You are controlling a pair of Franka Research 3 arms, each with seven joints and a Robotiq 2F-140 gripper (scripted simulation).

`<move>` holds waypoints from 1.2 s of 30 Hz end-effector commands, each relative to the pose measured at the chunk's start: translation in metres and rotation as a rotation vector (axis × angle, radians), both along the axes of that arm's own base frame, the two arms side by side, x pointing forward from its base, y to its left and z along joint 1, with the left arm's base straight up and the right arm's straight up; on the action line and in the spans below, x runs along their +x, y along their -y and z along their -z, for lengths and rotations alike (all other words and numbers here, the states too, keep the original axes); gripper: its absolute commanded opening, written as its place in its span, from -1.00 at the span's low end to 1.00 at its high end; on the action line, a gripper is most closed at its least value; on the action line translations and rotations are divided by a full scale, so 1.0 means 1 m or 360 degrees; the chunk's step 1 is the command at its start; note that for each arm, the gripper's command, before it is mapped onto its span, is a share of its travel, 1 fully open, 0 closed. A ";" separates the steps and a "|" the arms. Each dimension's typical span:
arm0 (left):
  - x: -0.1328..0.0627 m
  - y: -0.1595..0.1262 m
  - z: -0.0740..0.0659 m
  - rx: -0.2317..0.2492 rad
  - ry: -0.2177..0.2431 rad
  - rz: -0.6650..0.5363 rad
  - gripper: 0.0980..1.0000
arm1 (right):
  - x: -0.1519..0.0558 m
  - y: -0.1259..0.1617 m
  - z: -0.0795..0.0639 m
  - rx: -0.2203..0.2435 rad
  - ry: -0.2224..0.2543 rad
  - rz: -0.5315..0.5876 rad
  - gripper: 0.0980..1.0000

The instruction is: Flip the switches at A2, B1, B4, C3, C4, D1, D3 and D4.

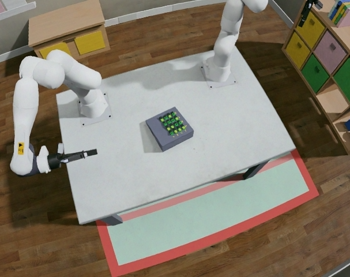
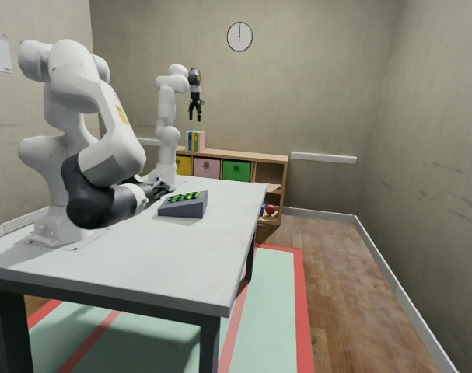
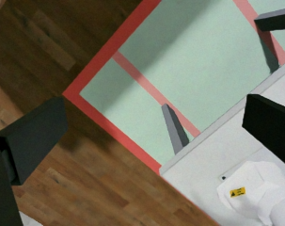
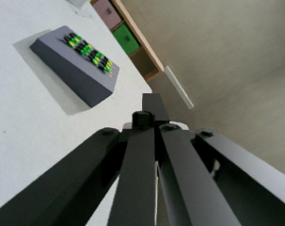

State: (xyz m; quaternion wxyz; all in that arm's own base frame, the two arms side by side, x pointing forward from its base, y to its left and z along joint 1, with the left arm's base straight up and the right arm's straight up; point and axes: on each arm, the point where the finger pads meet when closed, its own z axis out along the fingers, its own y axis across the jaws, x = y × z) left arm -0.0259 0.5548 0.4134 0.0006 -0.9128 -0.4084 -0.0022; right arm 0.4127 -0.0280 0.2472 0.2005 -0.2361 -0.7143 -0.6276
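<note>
The slate-grey sloped panel (image 1: 155,128) (image 2: 183,210) (image 4: 69,71) stands mid-table. It carries a grid of small black switches (image 1: 172,122) (image 2: 185,196) (image 4: 89,53) with green and yellow lamp marks. Individual switch positions and the printed labels are too small to read. My right gripper (image 1: 96,152) (image 4: 150,107) is shut and empty, above the table near its short edge, well to one side of the panel. My left gripper (image 2: 194,119) (image 3: 154,112) is open and empty, high up and far from the panel, beyond the table's opposite end.
The pale table (image 1: 133,179) (image 2: 180,249) bears both arm bases along one long side. A cube shelf (image 1: 313,52) (image 2: 228,152) with coloured bins and books stands beyond one end. A low cabinet (image 1: 67,22) stands behind. A green and red mat (image 1: 210,205) lies on the floor.
</note>
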 end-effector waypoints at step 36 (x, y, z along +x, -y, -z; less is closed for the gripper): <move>-0.002 0.001 0.000 -0.0004 -0.0006 0.0010 1.00 | 0.008 -0.153 -0.014 -0.0505 0.0667 -0.0663 -1.00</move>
